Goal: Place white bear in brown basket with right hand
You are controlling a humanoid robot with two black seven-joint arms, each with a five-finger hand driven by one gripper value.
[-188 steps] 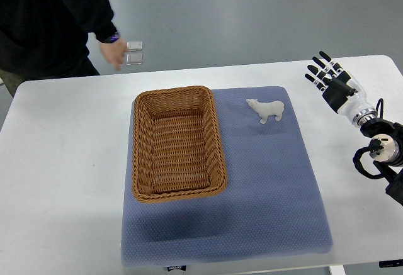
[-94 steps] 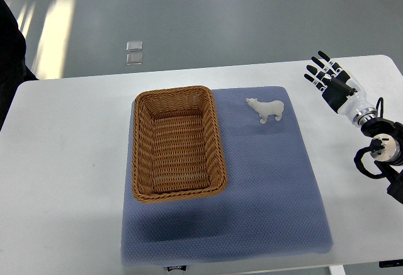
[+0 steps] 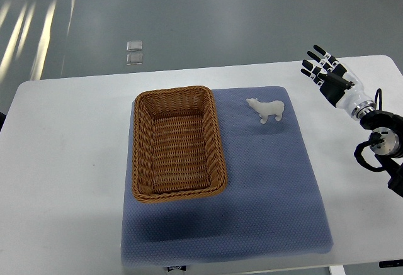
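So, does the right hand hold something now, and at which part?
Nothing is held. The right hand is open, apart from the white bear, which stands on the blue mat.

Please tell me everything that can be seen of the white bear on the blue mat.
The white bear is a small figurine of a polar bear, plain white with a matte, hard look. It stands upright on four legs, its head toward the picture's left, facing the brown basket. It stands on the blue mat, near the mat's far edge, to the right of the basket and apart from it. Only the mat touches it; the right hand is off to its right, fingers spread.
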